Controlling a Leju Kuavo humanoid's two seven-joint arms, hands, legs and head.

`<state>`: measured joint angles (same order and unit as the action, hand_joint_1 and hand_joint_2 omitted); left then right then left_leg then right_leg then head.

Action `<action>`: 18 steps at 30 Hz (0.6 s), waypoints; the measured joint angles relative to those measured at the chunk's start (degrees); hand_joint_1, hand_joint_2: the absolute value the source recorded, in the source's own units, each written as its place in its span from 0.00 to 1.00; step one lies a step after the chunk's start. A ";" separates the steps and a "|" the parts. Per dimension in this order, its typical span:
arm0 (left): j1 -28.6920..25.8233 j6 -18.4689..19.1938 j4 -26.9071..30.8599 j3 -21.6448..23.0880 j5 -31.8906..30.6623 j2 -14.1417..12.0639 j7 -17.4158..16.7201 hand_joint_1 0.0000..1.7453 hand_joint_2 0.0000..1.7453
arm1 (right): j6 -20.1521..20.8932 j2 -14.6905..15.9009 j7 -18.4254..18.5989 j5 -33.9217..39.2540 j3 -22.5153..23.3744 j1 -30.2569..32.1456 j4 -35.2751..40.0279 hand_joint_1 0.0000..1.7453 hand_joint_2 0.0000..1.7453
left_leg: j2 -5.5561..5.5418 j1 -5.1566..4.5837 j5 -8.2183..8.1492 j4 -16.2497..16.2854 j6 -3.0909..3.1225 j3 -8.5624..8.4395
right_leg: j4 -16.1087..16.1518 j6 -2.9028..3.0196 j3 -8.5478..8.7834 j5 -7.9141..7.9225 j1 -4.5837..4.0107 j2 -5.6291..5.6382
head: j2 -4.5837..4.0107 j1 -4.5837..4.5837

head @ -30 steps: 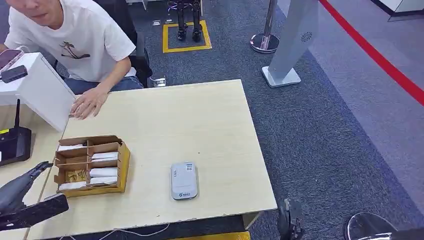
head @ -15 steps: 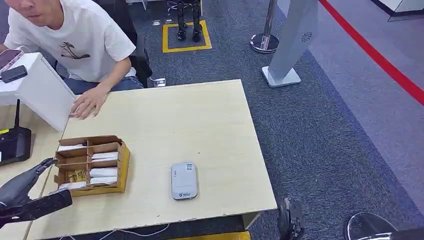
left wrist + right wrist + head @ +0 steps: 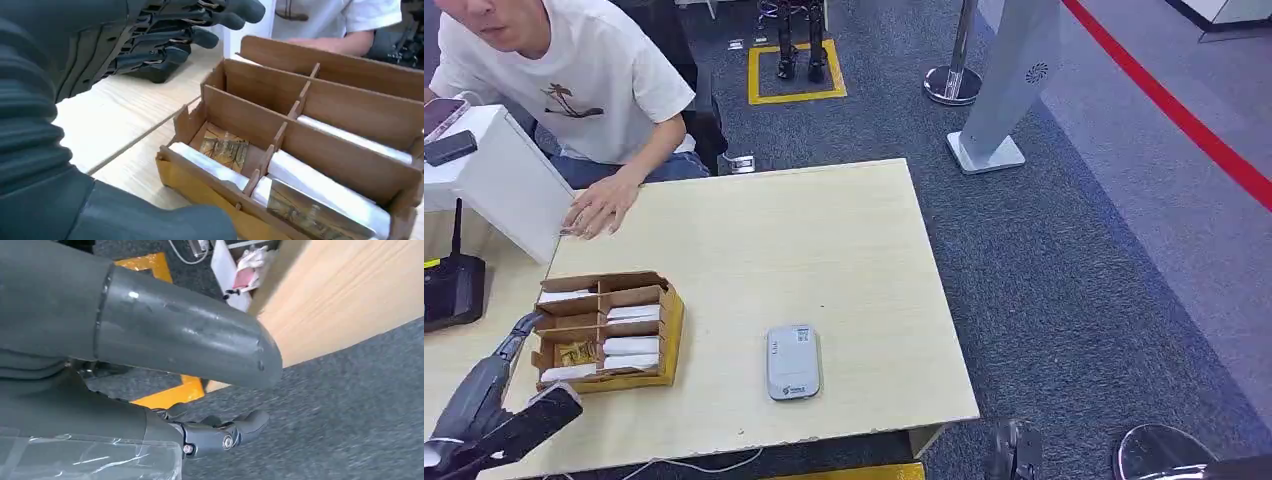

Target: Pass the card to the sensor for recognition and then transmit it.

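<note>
The cards (image 3: 632,345) stand on edge in a box (image 3: 670,330) near the table's (image 3: 844,240) front-left corner: thin, light, stiff, probably slick, so pinch one by its top edge. Left hand (image 3: 499,400) hovers beside, fingers spread, empty. Right hand (image 3: 220,432) hangs, open, empty.

Table (image 3: 824,240): pale wood-grain laminate, smooth, matt. Divided box (image 3: 606,330): brown corrugated cardboard, raw cut edges (yellow outer face). Cards (image 3: 325,187) inside: white, smooth. Sensor (image 3: 792,361): grey plastic, slight sheen. Left hand (image 3: 75,100): dark matt ribbed cover, semi-gloss fingers (image 3: 200,37). Floor (image 3: 1084,270): rough grey carpet.
</note>
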<state>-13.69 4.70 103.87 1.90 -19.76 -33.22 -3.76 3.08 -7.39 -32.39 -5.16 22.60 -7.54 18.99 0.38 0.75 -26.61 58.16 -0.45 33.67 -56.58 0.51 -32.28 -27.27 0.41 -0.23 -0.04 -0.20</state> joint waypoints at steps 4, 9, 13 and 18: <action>-1.63 0.48 3.58 -4.11 2.73 3.83 1.53 0.00 1.00 | 1.18 -0.72 -1.01 -0.20 0.90 0.27 -0.87 0.00 0.00 | -0.02 0.05 0.00 0.00 0.00 0.00 | 0.00 0.00 0.01 0.00 -0.01 -0.03 | 0.00 0.00; -1.51 0.28 6.40 -6.77 2.43 9.72 4.26 0.00 1.00 | 1.14 -1.86 -2.40 -1.07 1.18 0.25 -1.29 0.00 0.00 | -0.02 0.05 0.02 0.00 -0.02 -0.04 | -0.02 0.01 0.01 0.01 -0.01 -0.04 | 0.00 0.04; 2.06 1.47 5.89 -6.31 1.00 13.51 6.45 0.00 1.00 | -0.09 -1.62 -3.83 -0.96 1.53 0.20 -1.38 0.00 0.00 | -0.14 0.04 0.11 0.03 0.02 -0.04 | -0.01 0.00 0.02 0.01 -0.01 -0.22 | 0.00 0.02; 8.75 1.73 0.91 -2.62 -3.66 16.41 8.04 0.00 1.00 | -0.63 0.57 -4.33 -0.06 3.17 0.01 -0.89 0.00 0.00 | -0.17 0.00 0.14 0.03 0.01 -0.06 | -0.01 -0.03 0.08 0.13 0.00 -0.24 | 0.00 0.04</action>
<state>-4.94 6.43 104.78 -0.72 -23.41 -16.81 4.29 2.45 -6.82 -36.72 -5.22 25.77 -7.53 18.10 0.20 0.75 -26.47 58.19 -0.44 33.61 -56.59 0.48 -32.21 -27.14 0.41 -0.46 -0.04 -0.15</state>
